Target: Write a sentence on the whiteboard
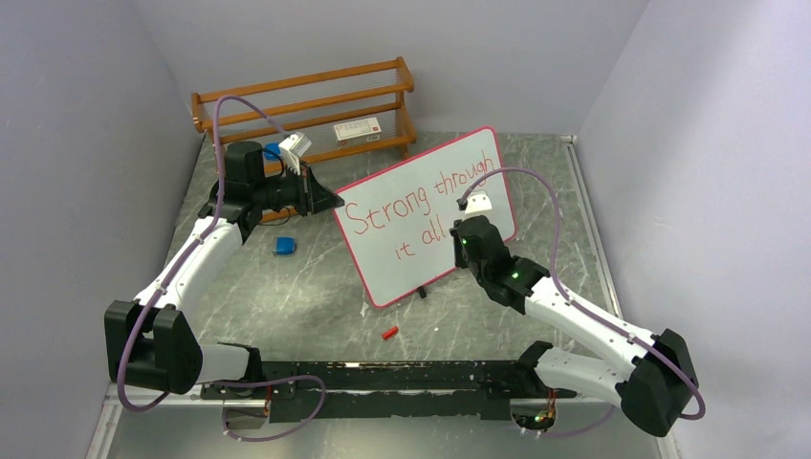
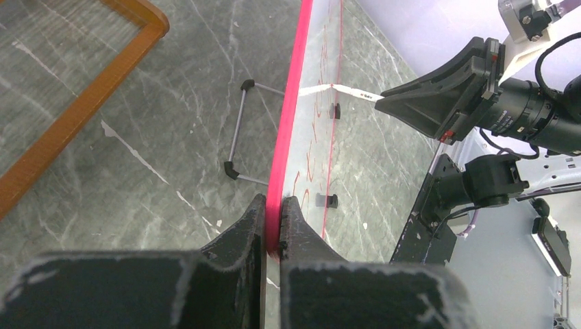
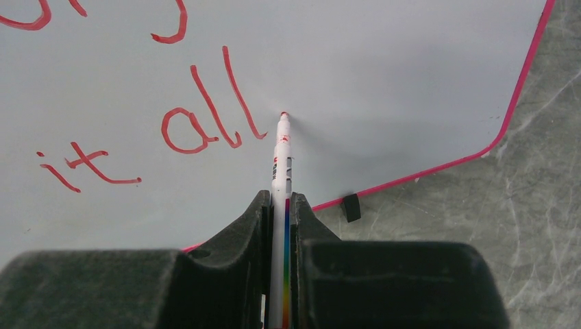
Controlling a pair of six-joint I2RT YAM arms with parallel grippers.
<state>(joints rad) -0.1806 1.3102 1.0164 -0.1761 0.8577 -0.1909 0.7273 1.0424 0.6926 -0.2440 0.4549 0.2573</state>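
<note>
From above, the whiteboard (image 1: 383, 273) stands tilted on its feet on the marbled table (image 1: 287, 287), in front of the wooden rack (image 1: 306, 100), where both arms can reach it. The left gripper (image 1: 325, 201) meets its left edge. The right gripper (image 1: 459, 232) faces its front, just beside the end of the sentence (image 1: 411, 206), two red lines reading "Strong through it all". A red cap (image 1: 389, 333) (the pen's, probably) lies near the board's lower corner.

In the left wrist view, the jaws are clenched on the pink rim, one finger on each side. I judge this braces the board against the pen's push. The marker (image 2: 336, 88) reaches the face from the far arm.

In the right wrist view, the jaws clamp the marker's barrel and the tip points straight ahead. It is right beside the last "l" of "all", though I cannot tell whether it touches. The lettering lies up and left of the fingers and looks complete.
</note>
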